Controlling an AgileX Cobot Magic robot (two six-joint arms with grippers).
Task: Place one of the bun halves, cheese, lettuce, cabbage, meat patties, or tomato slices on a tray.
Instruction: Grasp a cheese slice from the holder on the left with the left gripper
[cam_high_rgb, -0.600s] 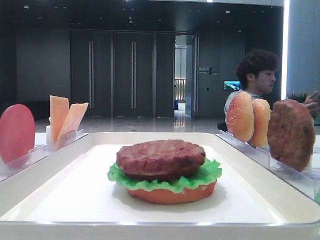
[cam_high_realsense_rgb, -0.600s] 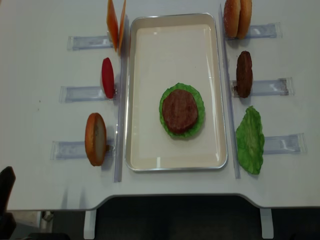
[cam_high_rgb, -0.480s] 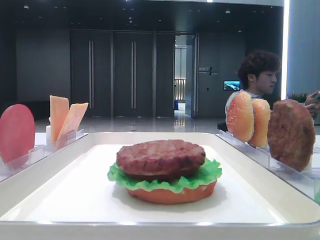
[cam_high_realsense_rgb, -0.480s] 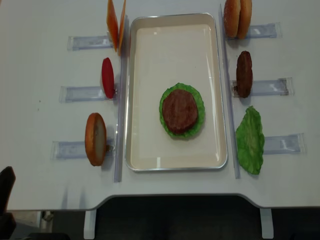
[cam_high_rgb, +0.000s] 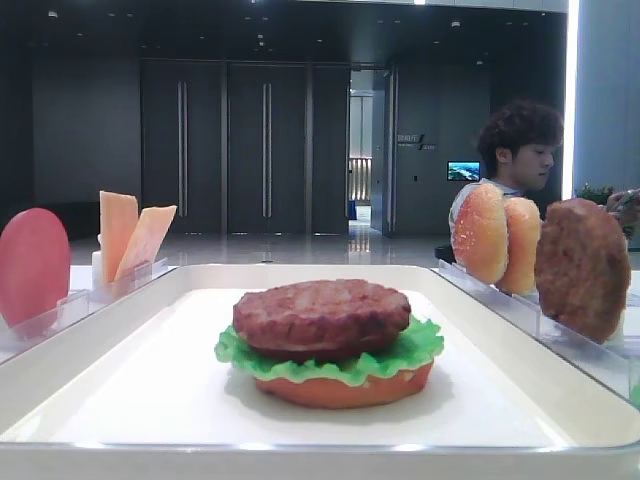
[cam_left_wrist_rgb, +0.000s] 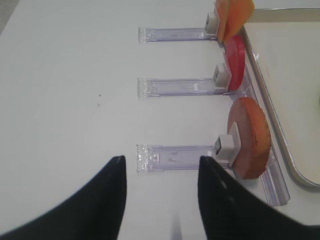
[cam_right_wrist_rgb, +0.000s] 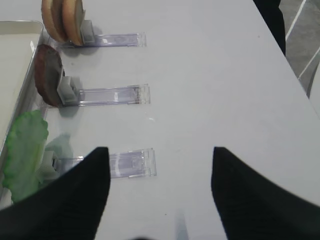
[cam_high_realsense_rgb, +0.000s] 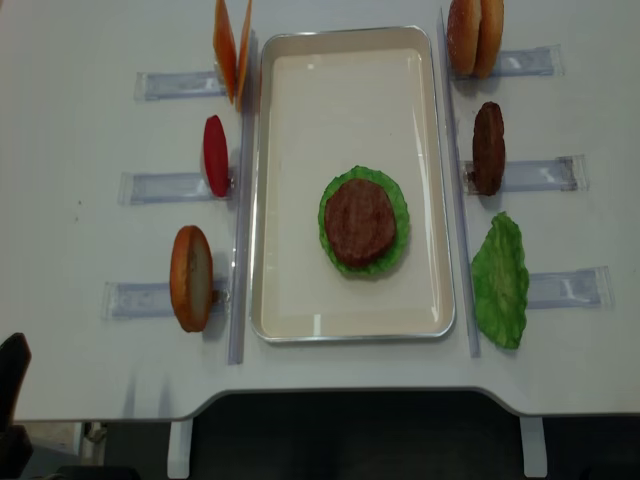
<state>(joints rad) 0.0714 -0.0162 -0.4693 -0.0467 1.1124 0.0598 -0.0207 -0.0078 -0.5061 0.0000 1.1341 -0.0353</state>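
On the tray (cam_high_realsense_rgb: 345, 320) a stack stands just below its middle: a bun half at the bottom, a frilly lettuce leaf (cam_high_realsense_rgb: 396, 205) over it, and a meat patty (cam_high_realsense_rgb: 358, 221) on top. Judging by that, the build is partway through and the next layer has yet to be picked. The pieces still waiting stand in clear slotted holders (cam_high_realsense_rgb: 160, 186) on the table (cam_high_realsense_rgb: 90, 130), off both long sides of the tray. To the tray's left: two cheese slices (cam_high_realsense_rgb: 230, 45) by its far corner, a tomato slice (cam_high_realsense_rgb: 214, 155) beside its middle, and a bun half (cam_high_realsense_rgb: 190, 277) by its near corner. To the tray's right: two bun halves (cam_high_realsense_rgb: 474, 37) by the far corner, a spare patty (cam_high_realsense_rgb: 488, 147) beside the middle, and a second lettuce leaf (cam_high_realsense_rgb: 500, 280) by the near corner.

The left claw (cam_left_wrist_rgb: 161, 172) hangs over bare table left of the tray, fingers well spread and empty, with the nearest holder and its bun half just ahead and to its right, the tomato and cheese farther on. The right claw (cam_right_wrist_rgb: 160, 165) is likewise spread wide and empty, with the spare lettuce ahead to its left.

A likely next move is to reach forward, straddle an upright piece such as the cheese or tomato edge-on, close, and lift it clear of its slot before carrying it over the tray rim.
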